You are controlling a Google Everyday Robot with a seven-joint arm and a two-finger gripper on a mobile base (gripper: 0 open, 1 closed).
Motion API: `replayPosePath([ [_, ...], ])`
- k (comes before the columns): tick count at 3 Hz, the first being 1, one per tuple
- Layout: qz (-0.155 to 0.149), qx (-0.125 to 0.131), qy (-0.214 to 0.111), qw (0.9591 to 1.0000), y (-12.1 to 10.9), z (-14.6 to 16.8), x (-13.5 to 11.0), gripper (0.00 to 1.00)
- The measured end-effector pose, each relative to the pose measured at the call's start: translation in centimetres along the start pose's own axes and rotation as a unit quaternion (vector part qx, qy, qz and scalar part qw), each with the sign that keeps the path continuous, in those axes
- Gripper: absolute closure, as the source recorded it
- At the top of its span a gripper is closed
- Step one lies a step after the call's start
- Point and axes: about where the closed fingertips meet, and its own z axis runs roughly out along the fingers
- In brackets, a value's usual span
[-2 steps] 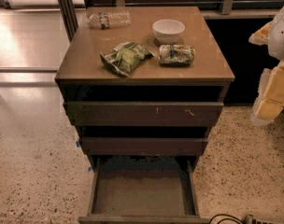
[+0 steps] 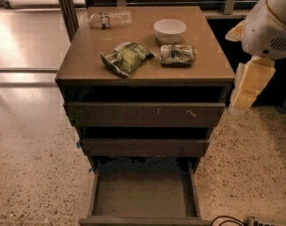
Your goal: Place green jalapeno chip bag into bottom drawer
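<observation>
Step in hand: the approach, before any grasp. The green chip bag point(image 2: 127, 57) lies crumpled on the counter point(image 2: 82, 65), near the front edge and left of centre, untouched. The gripper point(image 2: 249, 86) hangs off the counter's right side, above its top and well apart from the bag, carrying nothing; whether it is open or closed I cannot tell from this angle. The bottom drawer point(image 2: 144, 197) is already pulled out, its inside bare as far as the dim light shows. The two upper drawers point(image 2: 145, 114) look only slightly out. Next move, as I judge it: swing the arm left over the bag, come down and pinch the foil, then carry it forward past the counter's front edge and lower it into the open drawer. A green-and-white can point(image 2: 178, 54) lies on its side just right of the bag, with a white bowl point(image 2: 170, 30) behind it, so the descent wants care on that side. A clear plastic bottle point(image 2: 110, 19) lies at the back left. The floor point(image 2: 35, 168) is speckled stone, and a dark cable point(image 2: 227, 220) shows at the lower right.
</observation>
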Motion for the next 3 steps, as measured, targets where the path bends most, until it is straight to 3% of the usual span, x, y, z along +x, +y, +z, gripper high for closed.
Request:
replayPosePath([
  [2,-0.095,-0.033,-0.048,0.9938,-6.9,8.2,-8.9,0.0],
  [3,-0.113,-0.034,-0.062,0.9911,-8.8,11.6,-12.7,0.0],
])
